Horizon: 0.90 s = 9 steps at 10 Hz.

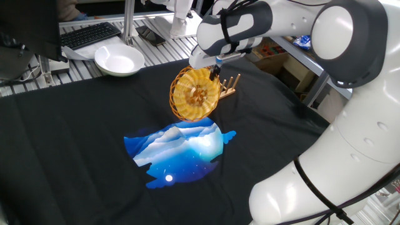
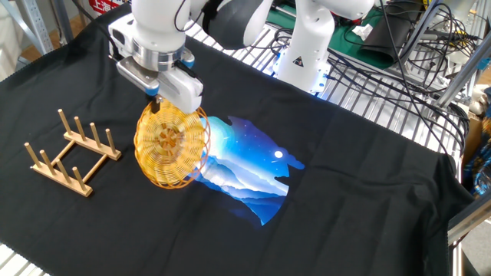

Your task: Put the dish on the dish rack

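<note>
Black cloth (image 1: pixel 75 137); dish (image 1: pixel 195 94) hides dish rack (image 1: pixel 229 86) partly.

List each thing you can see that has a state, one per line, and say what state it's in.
Dish: held on edge, lifted off the cloth, not yet on the rack.
Pincer: shut on the dish's upper rim.
Dish rack: upright on the black cloth, pegs empty.
White bowl: upright, empty, beyond the cloth's edge.
</note>
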Each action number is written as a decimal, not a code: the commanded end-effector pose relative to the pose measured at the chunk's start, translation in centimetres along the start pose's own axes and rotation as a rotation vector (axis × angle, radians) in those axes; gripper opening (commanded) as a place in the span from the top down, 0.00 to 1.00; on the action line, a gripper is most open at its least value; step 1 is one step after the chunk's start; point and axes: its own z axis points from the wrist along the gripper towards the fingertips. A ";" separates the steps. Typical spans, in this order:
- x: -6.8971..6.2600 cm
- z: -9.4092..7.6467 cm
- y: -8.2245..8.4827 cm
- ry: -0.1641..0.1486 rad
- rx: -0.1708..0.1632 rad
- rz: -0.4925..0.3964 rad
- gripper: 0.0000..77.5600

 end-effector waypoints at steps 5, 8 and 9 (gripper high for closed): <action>-1.4 -2.1 -2.7 -0.023 0.089 -0.070 0.99; -2.2 -3.0 -4.3 -0.035 0.138 -0.103 0.99; -2.4 -3.3 -4.6 -0.035 0.142 -0.109 0.99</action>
